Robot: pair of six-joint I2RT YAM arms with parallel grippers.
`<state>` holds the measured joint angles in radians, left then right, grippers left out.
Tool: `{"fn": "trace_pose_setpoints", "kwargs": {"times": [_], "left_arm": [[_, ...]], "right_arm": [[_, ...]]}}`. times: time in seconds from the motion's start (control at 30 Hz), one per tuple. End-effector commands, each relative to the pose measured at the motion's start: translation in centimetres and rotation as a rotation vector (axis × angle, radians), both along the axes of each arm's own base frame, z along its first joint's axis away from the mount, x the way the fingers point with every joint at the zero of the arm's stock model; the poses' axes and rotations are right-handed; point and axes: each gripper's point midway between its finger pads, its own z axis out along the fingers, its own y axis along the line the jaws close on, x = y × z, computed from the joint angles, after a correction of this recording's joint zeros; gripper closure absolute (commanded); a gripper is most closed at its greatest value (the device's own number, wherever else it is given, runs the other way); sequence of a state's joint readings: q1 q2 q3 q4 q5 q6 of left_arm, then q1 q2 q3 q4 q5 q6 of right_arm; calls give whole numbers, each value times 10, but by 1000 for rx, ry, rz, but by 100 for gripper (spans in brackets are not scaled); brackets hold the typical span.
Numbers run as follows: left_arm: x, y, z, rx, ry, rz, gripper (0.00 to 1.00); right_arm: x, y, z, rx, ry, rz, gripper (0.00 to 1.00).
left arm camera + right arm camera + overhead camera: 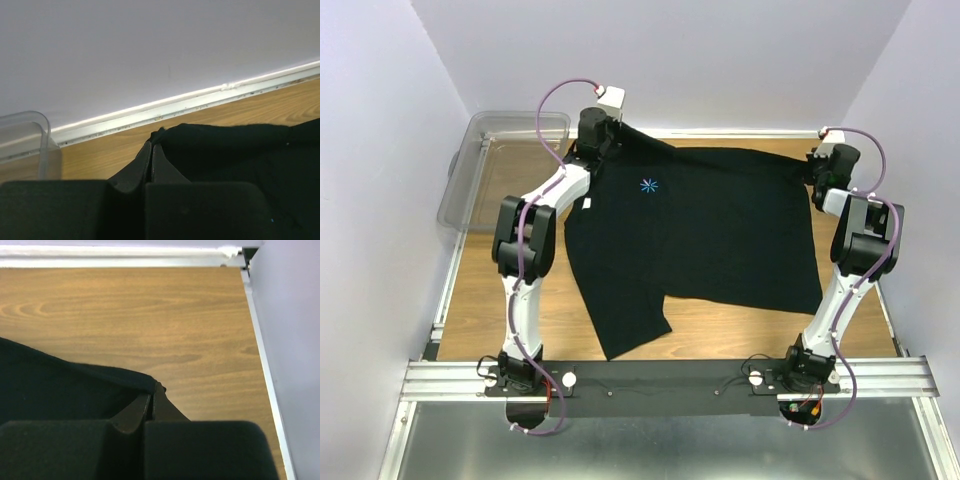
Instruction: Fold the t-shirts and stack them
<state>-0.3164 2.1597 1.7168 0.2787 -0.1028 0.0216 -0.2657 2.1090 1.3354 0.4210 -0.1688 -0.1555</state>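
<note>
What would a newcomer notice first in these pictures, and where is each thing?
A black t-shirt lies spread across the wooden table. The left gripper and right gripper each pinch a far corner of it. A clear bin sits at the far left.

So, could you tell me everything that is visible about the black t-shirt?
The t-shirt is plain black, soft-looking cloth, spread mostly flat on the wooden table. A small blue star-like mark sits on it, and a small white label at its left edge. One sleeve points toward the near edge. The left gripper and the right gripper are each shut on a far corner of it.
</note>
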Motion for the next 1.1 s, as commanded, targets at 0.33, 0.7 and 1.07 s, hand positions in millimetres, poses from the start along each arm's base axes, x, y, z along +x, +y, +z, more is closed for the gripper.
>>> {"fn": "trace_pose_setpoints", "kwargs": {"times": [0.33,0.7,1.07], "left_arm": [[-59,1,59,-48,-130,-55,100],[-77,-7,53,-48,-110,-83,100],[-96,-11,58,-46,-103,-106,100]], "right_arm": [[-8,-13,8,-5,-17,-54,99],[-17,-7,39,-5,-80,6,100],[-38,-2,30,-50,-46,58,100]]}}
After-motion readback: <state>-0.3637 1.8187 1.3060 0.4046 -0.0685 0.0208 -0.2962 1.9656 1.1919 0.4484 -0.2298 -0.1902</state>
